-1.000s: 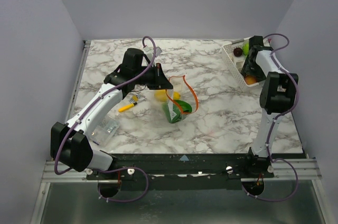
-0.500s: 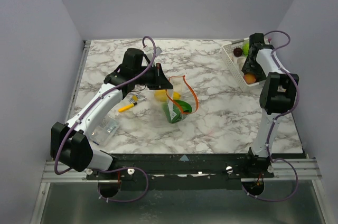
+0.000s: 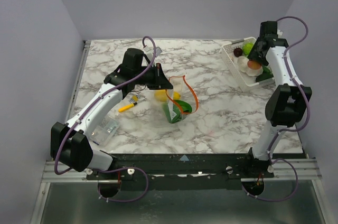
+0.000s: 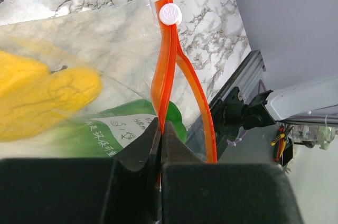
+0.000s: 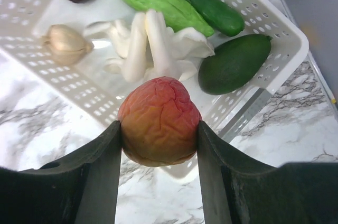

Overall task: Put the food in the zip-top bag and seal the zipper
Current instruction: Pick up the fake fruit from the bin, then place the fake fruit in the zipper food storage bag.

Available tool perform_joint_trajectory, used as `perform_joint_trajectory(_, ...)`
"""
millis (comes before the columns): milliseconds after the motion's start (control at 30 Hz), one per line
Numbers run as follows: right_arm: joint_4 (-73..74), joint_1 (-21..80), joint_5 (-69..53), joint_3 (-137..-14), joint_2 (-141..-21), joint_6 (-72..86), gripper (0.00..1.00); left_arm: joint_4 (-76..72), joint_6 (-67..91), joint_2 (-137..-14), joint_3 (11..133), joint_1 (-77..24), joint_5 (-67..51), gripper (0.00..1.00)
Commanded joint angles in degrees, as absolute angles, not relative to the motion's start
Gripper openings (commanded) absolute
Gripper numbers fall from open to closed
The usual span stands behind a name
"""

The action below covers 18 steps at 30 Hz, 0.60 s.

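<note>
Right claw grips a wrinkled orange-red fruit above the white basket; left claw pinches the bag's orange zipper.

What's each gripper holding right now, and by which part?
Left gripper pinches the zip-top bag by its zipper strip. Right gripper clamps an orange-red fruit across its middle, over the basket.

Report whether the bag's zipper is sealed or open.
Open. In the left wrist view the zipper splits into two orange strips below its white slider.

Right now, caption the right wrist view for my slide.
The right jaws clamp a wrinkled orange-red fruit above the white basket of toy vegetables.
</note>
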State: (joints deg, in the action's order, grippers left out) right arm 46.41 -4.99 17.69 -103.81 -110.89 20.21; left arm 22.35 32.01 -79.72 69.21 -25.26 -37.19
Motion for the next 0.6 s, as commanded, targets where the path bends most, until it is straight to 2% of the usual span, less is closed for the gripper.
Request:
perform_joint_trajectory(0, 45.7, -5.1, 7.3, -100.5, -104.4, 21.5, 0.0, 21.4, 31.9, -79.9, 70.1, -25.6, -38.6, 0.0)
perform_joint_trajectory(167, 40.1, -1.7, -8.0, -90.6, -94.2, 23.2, 0.0, 21.4, 31.9, -79.6, 70.2, -25.6, -38.6, 0.0)
perform_joint_trajectory(567, 31.6, 23.0, -14.6, -78.2, -77.3, 31.3, 0.0, 22.2, 30.9, -78.9, 70.5, -25.6, -37.2, 0.0)
